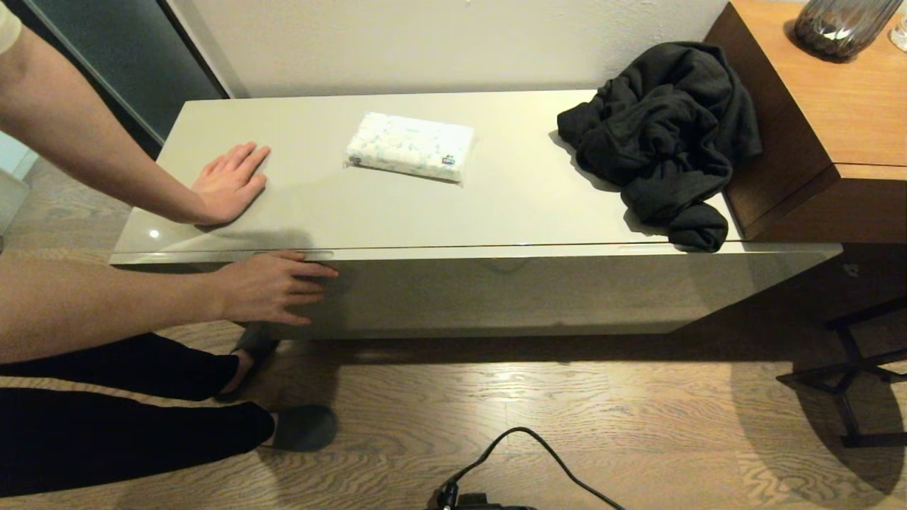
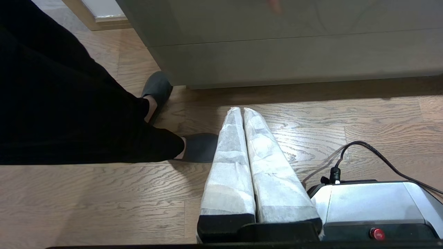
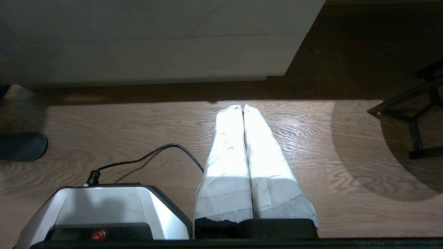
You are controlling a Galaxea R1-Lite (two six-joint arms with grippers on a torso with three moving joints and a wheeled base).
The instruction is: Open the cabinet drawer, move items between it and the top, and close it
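The cabinet drawer (image 1: pixel 538 290) is closed under the glossy cream top (image 1: pixel 510 205). A person's hand (image 1: pixel 273 287) lies flat against the drawer front near its left handle slot, and the other hand (image 1: pixel 230 184) rests on the top. A crumpled black garment (image 1: pixel 659 134) lies at the top's right end. A flat white pack in clear plastic (image 1: pixel 409 146) sits mid-top. The grey garment is hidden. My left gripper (image 2: pixel 239 110) and right gripper (image 3: pixel 242 106) hang shut and empty low over the wood floor, short of the cabinet front (image 2: pixel 277 58) (image 3: pixel 155 55). Neither shows in the head view.
The person's black-trousered legs (image 2: pixel 69 114) and grey slippers (image 1: pixel 305 427) stand at the cabinet's left front. A taller brown wood unit (image 1: pixel 836 127) with a glass vase (image 1: pixel 843 25) adjoins on the right. A black stand (image 1: pixel 850 368) is beside it. My base (image 2: pixel 373 204) and its cable (image 1: pixel 538 446) are below.
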